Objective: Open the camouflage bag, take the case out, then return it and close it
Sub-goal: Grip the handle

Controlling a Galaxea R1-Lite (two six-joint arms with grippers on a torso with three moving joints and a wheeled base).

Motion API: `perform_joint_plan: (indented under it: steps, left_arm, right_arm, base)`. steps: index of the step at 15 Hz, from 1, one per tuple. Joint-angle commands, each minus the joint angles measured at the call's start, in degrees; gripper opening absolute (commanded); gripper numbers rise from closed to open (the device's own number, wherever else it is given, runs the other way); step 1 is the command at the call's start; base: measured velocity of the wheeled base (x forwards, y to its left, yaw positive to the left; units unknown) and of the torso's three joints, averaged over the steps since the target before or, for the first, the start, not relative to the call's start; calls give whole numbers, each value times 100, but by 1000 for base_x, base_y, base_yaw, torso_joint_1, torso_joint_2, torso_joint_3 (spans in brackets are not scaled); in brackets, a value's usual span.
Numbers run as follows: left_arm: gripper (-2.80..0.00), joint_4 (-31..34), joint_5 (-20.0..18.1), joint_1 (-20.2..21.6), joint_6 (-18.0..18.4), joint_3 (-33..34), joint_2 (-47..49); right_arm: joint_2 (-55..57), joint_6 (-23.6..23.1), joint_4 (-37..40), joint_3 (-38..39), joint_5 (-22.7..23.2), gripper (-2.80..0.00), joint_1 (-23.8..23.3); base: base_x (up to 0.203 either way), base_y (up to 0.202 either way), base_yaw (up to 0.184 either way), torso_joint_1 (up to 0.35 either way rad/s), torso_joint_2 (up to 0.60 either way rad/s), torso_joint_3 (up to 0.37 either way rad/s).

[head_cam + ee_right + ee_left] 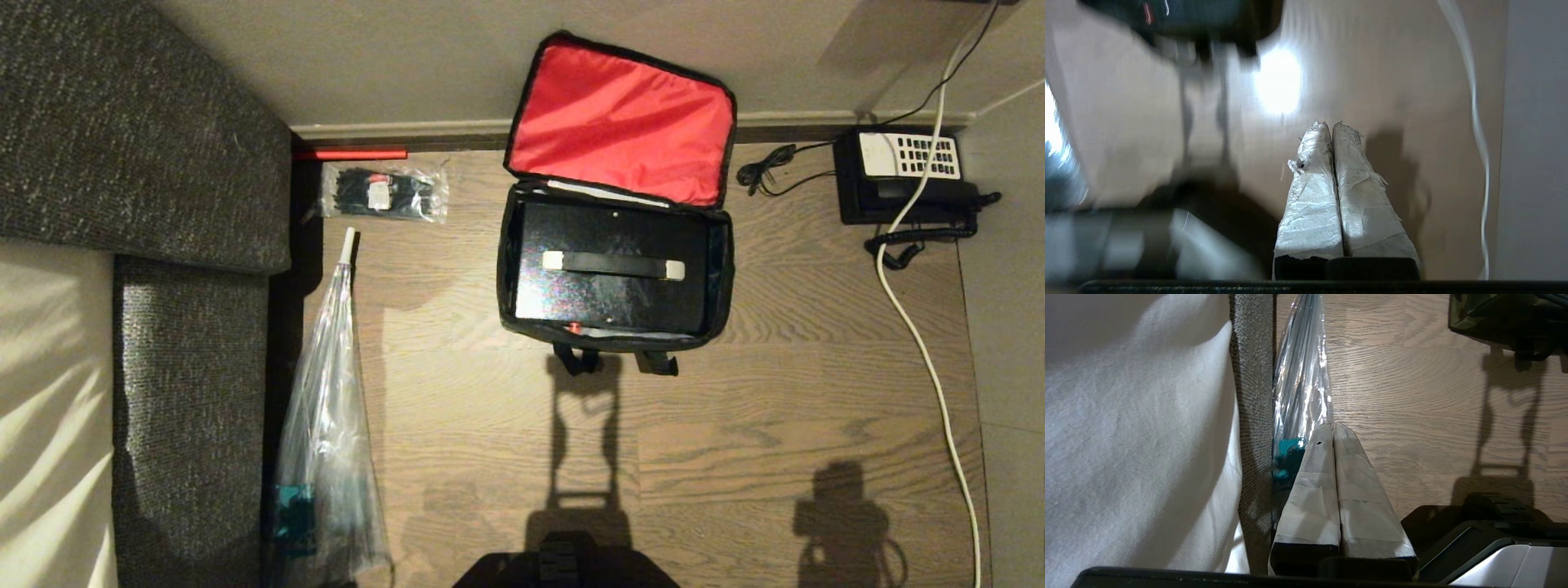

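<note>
Eyeing the case inside the open camouflage bag.
Looks rigid; I'd take its handle. Right gripper and left gripper both closed, empty.

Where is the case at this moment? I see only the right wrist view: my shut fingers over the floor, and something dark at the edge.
Observer: In the head view, the case lies inside the camouflage bag, with its handle facing up.
Operator: Is the bag open or closed?
Observer: Open. The lid is flipped back toward the wall, with its red lining showing.
Operator: And where is the left gripper?
Observer: The left gripper is shut and empty. It hangs over the floor next to a clear plastic umbrella that lies along the sofa, away from the camouflage bag.
</note>
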Motion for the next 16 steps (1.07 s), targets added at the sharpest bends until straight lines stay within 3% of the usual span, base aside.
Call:
perform_joint_plan:
  steps: [1,4,7,11,16]
  left_arm:
    - [-280,1,0,1,7,1,-8]
    - [-280,1,0,1,3,1,-5]
    - [-280,1,0,1,16,1,0]
    - [-280,1,0,1,-2,1,0]
    - [-280,1,0,1,-2,1,0]
  right_arm:
    - [-163,137,1410,-693,46,-280,1]
    - [-147,181,1979,-936,520,-280,1]
    - [802,510,1931,-1207,580,-280,56]
    - [3571,539,876,-1736,621,-280,227]
    - [6724,-303,-518,-2496,551,-280,565]
  base:
    - [0,0,0,0,0,0]
    - [0,0,0,0,0,0]
    - [0,0,0,0,0,0]
    - [0,0,0,0,0,0]
    - [0,0,0,0,0,0]
